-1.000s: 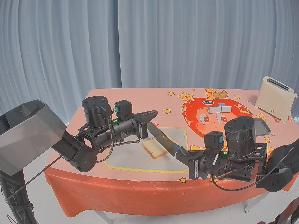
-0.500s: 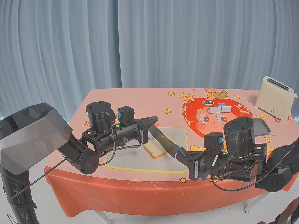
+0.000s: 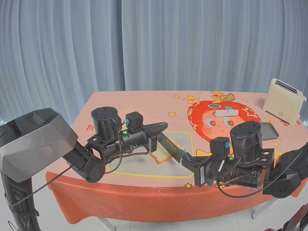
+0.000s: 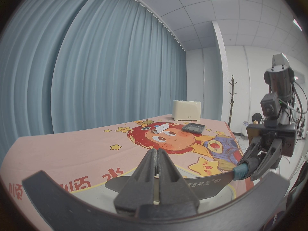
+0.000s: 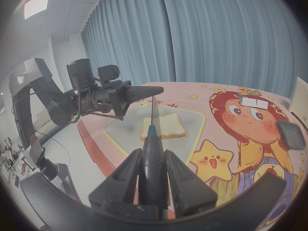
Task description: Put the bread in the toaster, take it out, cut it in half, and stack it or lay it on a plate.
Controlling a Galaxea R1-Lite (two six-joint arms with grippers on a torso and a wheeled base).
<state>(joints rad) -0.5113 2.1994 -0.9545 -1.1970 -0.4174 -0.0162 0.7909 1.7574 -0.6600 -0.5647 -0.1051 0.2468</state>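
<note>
A slice of bread (image 3: pixel 163 153) lies flat on a grey cutting board (image 3: pixel 134 164) with a yellow rim. My right gripper (image 3: pixel 187 158) is shut on the black handle of a knife (image 3: pixel 168 146), whose blade reaches across over the bread. In the right wrist view the gripper (image 5: pixel 153 159) grips the handle and the blade (image 5: pixel 155 116) stands edge-down above the bread (image 5: pixel 168 127). My left gripper (image 3: pixel 163 124) is shut with nothing in it, its tips just over the blade's far end. In the left wrist view the left gripper (image 4: pixel 156 153) sits above the blade (image 4: pixel 205 185).
A cream toaster (image 3: pixel 284 100) stands at the table's far right corner. A dark grey tray (image 3: pixel 270 131) lies in front of it. Small white and blue blocks (image 3: pixel 227 112) rest on the cartoon print. The table's front edge runs just below the cutting board.
My left arm has moved right and down, bringing its shut gripper closer over the knife's tip. The right gripper, the knife and the bread have stayed almost where they were.
</note>
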